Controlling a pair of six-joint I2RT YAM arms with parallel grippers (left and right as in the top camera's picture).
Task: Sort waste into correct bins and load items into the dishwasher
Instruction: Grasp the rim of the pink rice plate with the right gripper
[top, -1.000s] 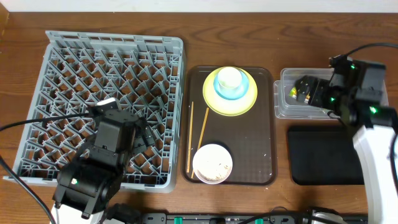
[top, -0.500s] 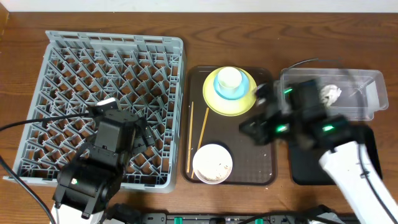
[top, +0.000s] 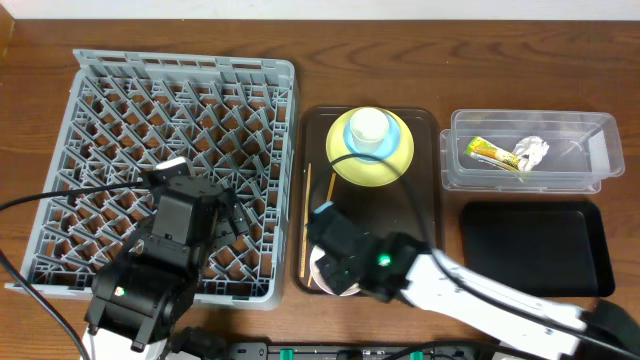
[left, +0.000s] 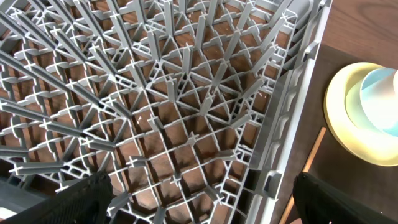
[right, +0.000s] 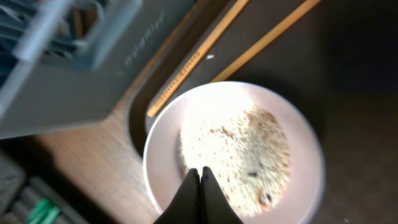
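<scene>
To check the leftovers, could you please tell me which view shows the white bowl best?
The right wrist view: the white bowl fills the frame, and its whitish scraps are plain. Overhead, the right arm covers most of it. The left wrist view misses it.

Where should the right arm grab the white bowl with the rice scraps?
Probably pinch the rim of the white bowl from straight above, one of the jaws inside, one outside: it sits upright and open with rice scraps in it, so keep it level. Use the rim side away from the chopsticks.
</scene>
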